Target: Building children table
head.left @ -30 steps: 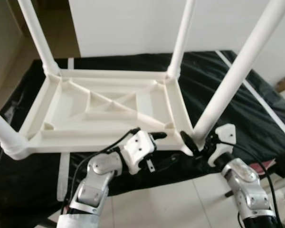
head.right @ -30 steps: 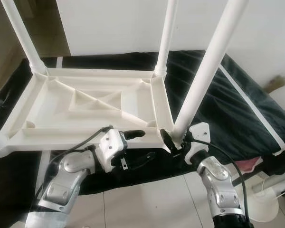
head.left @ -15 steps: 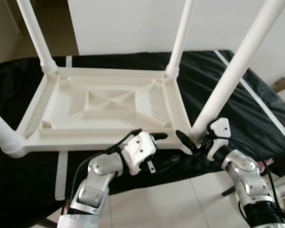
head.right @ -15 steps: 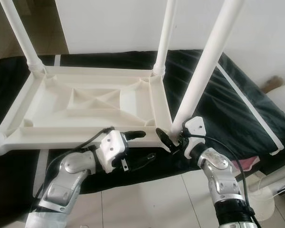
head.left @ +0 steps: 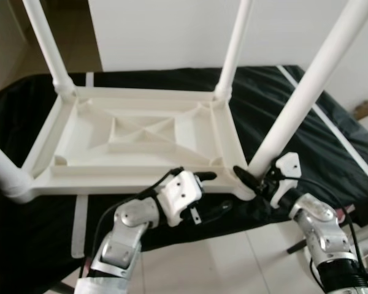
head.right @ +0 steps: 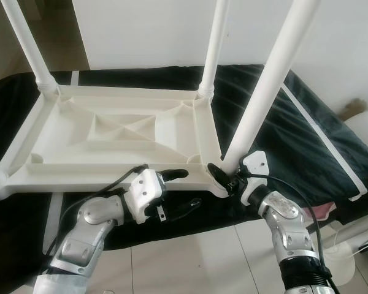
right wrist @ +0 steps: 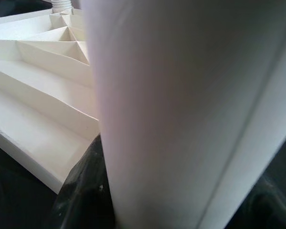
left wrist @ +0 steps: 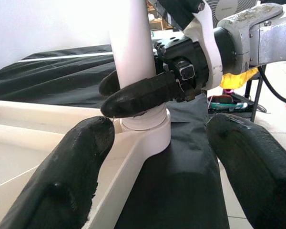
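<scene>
Children's table nearly built: all four legs stand in their corner sockets

The white table top lies upside down on a black-covered bed, ribbed underside up, with a white leg rising from each corner, so the fitting of legs looks finished or close to it. The right end effector is clenched around the base of the near right leg, just above its socket, its black fingers wrapping the tube in the left wrist view; I judge it is pressing or twisting this last leg home. The left end effector hangs released at the near edge of the top, just beside that corner, grasping nothing. What seems left is to seat this leg fully and turn the table upright
</scene>
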